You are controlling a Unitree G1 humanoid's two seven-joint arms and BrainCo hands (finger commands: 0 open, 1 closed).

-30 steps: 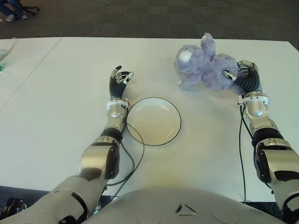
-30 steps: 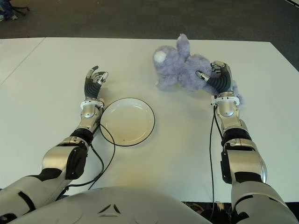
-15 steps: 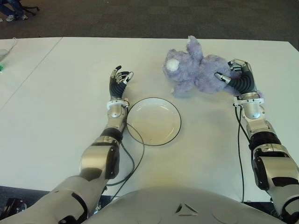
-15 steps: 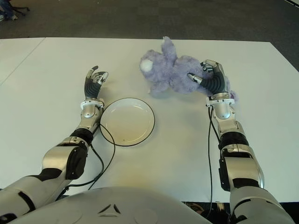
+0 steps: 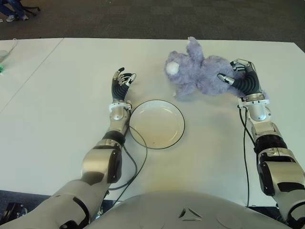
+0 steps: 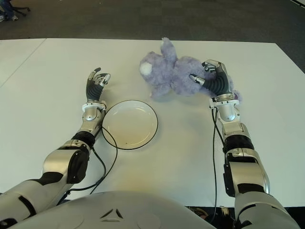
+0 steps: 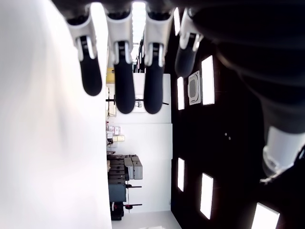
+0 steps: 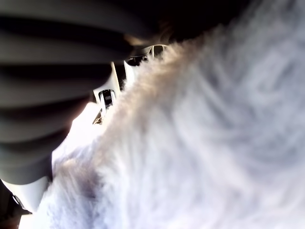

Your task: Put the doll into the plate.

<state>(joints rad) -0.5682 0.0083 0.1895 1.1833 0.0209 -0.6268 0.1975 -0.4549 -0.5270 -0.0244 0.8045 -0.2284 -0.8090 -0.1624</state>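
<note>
A fluffy purple doll [image 5: 198,72] with a white snout is on the white table [image 5: 57,124], up and to the right of the round white plate [image 5: 157,124] with its dark rim. My right hand [image 5: 240,78] is shut on the doll's right end, and its fur [image 8: 200,143] fills the right wrist view. My left hand [image 5: 122,80] shows just left of the plate, fingers relaxed and holding nothing [image 7: 119,71].
A black cable [image 5: 138,157] loops on the table along the plate's left side. Another cable [image 5: 246,157] runs beside my right forearm. The table's far edge meets dark carpet [image 5: 143,19]. A seam [image 5: 33,71] crosses the table at left.
My right hand has dragged the doll leftward, closer to the plate. The left hand has stayed still.
</note>
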